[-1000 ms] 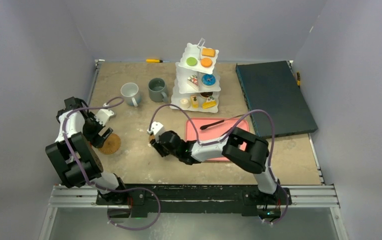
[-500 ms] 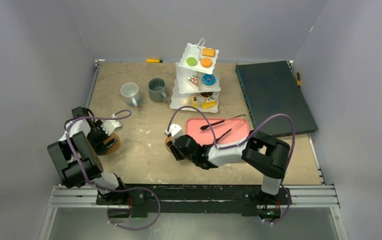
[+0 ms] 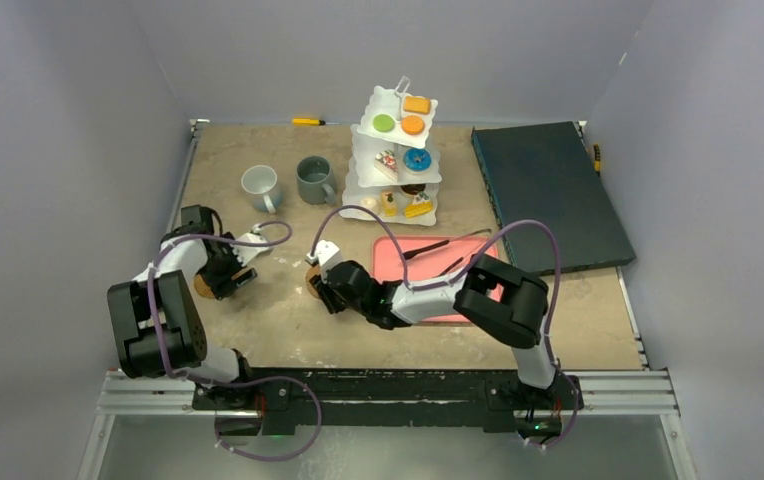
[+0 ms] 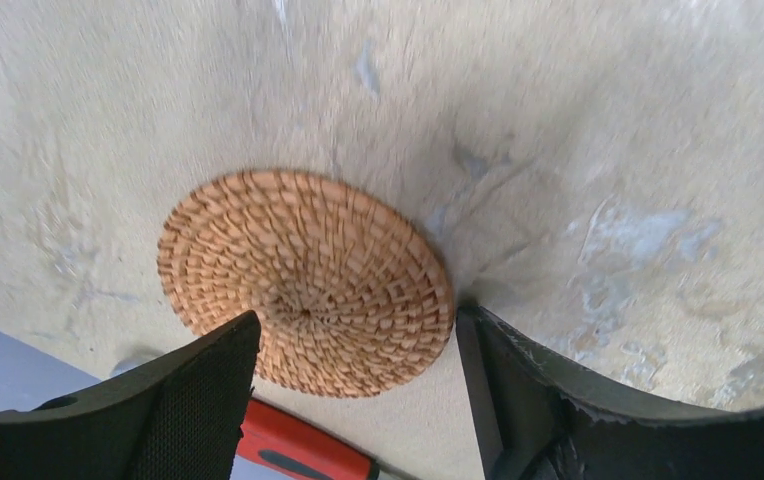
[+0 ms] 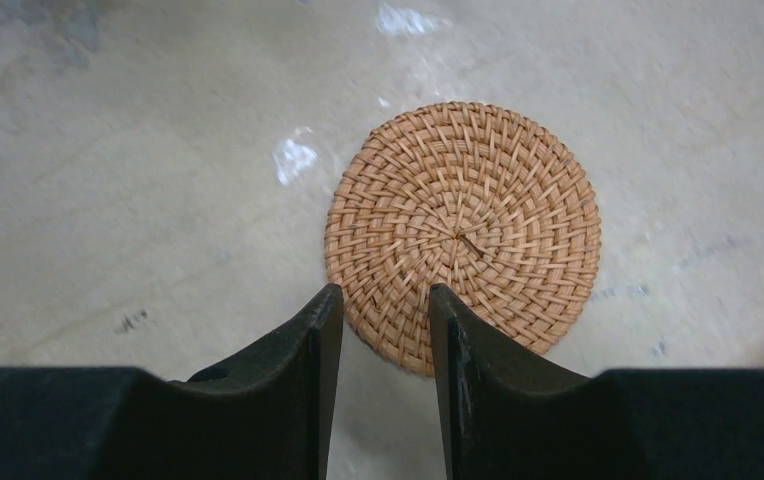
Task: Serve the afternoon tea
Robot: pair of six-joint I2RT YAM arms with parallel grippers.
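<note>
2 coasters [image 4: 303, 280] [image 5: 463, 235] lie at parted fingers [image 4: 198, 400] [image 5: 268, 390].

Mugs: two, namely white mug [image 3: 259, 187] and grey mug [image 3: 315, 180]. Coasters: two, namely left coaster [image 4: 303, 280] and right coaster [image 5: 463, 235]. Tiered stand [image 3: 363, 160]: one. Pink tray [image 3: 388, 262]: one. Black tongs [image 3: 438, 244]: one pair. Dark board [image 3: 548, 190]: one. Top-tier pastries [image 3: 413, 125]: three.

My overhead camera sits high at the near side and looks down and forward, taking in the whole table [image 3: 278, 325] from near edge to far edge. My left wrist camera looks from close up past the left tool [image 4: 358, 330] at the left coaster [image 4: 303, 280]; my right wrist camera looks straight down past the right tool [image 5: 385, 300] onto the right coaster [image 5: 463, 235]. Both patches appear small in the overhead view
</note>
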